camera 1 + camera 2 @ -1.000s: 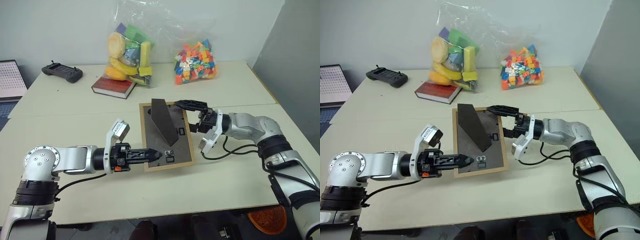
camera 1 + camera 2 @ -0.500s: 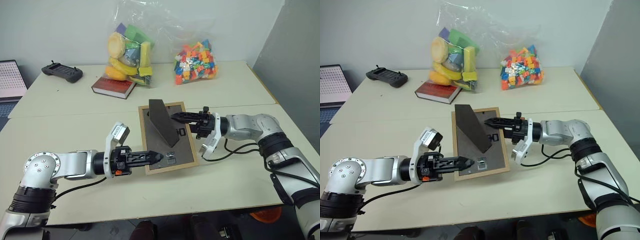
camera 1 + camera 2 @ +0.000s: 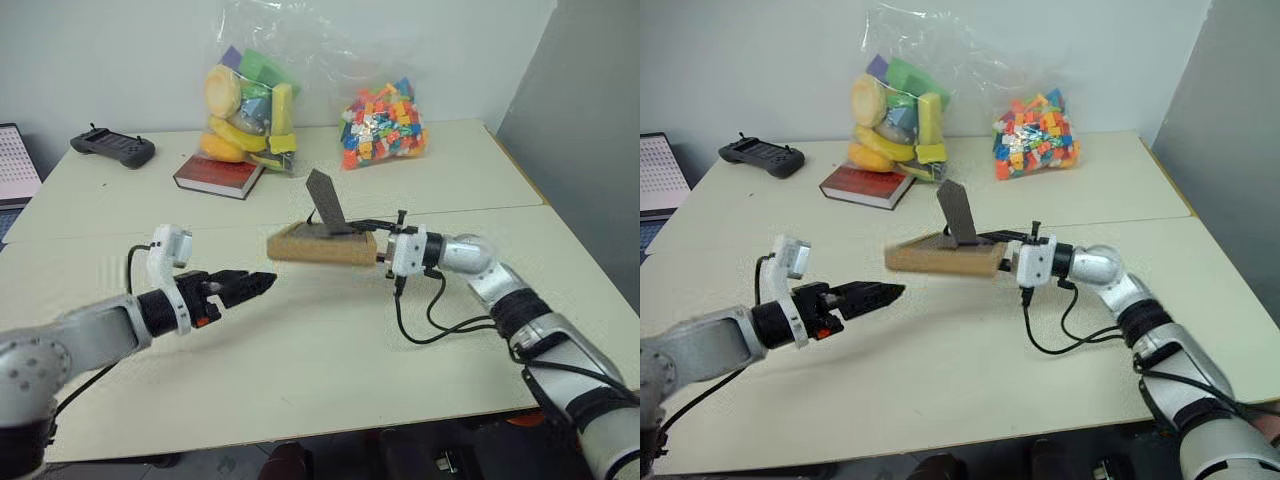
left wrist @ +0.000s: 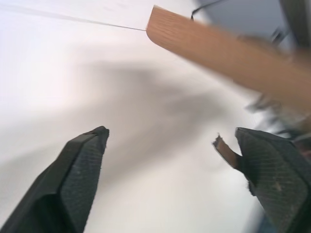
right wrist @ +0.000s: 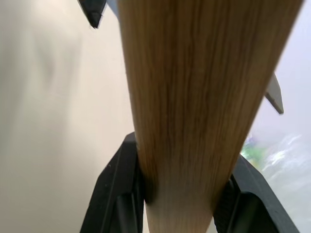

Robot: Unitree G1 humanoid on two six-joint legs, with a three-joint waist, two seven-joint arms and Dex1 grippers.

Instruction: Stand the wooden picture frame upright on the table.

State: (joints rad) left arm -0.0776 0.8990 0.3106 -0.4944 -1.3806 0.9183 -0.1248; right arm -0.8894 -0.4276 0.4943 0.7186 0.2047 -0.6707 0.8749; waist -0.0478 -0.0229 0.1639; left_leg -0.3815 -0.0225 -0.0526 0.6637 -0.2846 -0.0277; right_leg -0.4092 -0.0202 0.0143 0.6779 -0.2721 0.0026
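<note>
In the eye views the right gripper (image 3: 372, 246) holds the wooden picture frame (image 3: 322, 244) by one end, lifted level above the table (image 3: 330, 380) with its stand pointing up, so tipping it upright and setting it down remain. The left gripper (image 3: 255, 284) hangs apart, with bare tabletop all around. The left wrist view shows its fingers (image 4: 77, 179) wide and empty, and the right wrist view shows both fingers (image 5: 119, 194) clamped on the wooden edge.

Head eyes overlook the table (image 3: 300, 350); wrist views sit close.
</note>
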